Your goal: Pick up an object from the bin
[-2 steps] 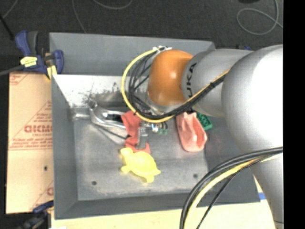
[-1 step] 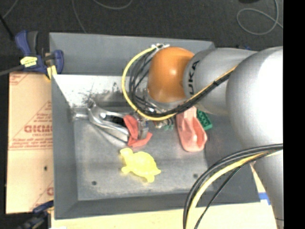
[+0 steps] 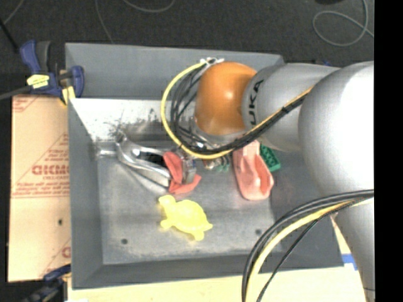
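My gripper (image 3: 203, 161) is low in the middle of the bin, mostly hidden under the arm's wrist. It sits right at the red-tipped end of a pair of metal tongs (image 3: 143, 160), which lie slanting from the back left towards the centre. The tongs' red tips (image 3: 181, 176) lie just left of and below the gripper. A yellow turtle-shaped toy (image 3: 184, 218) rests on the bin floor in front of the tongs, apart from the gripper. A pink soft object (image 3: 253, 173) lies just to the right of the gripper.
A small green piece (image 3: 271, 158) peeks out behind the pink object, by the bin's right wall. The arm and its cables cover the back right of the bin. Bare floor shows at the front left.
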`<state>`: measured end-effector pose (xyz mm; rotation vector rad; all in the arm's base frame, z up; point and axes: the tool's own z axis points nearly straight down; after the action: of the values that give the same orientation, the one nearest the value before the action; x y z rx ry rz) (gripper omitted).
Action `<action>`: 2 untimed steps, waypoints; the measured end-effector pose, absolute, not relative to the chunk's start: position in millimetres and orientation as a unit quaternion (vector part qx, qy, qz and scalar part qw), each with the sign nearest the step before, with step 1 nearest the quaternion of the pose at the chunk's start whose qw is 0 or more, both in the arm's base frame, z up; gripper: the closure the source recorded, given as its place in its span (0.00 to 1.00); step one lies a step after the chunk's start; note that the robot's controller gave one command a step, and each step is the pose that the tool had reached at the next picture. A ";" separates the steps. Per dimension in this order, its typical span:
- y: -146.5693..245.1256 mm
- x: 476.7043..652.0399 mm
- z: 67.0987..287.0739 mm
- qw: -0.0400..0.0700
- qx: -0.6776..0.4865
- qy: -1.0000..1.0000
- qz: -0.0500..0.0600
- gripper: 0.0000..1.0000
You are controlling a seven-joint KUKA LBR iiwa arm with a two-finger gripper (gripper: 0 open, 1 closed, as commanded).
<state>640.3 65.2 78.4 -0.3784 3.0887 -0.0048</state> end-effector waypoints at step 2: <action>60.4 637.2 156.7 0.017 -0.129 0.992 -0.002 1.00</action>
<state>637.2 60.4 156.7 -0.4004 3.0818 -0.0056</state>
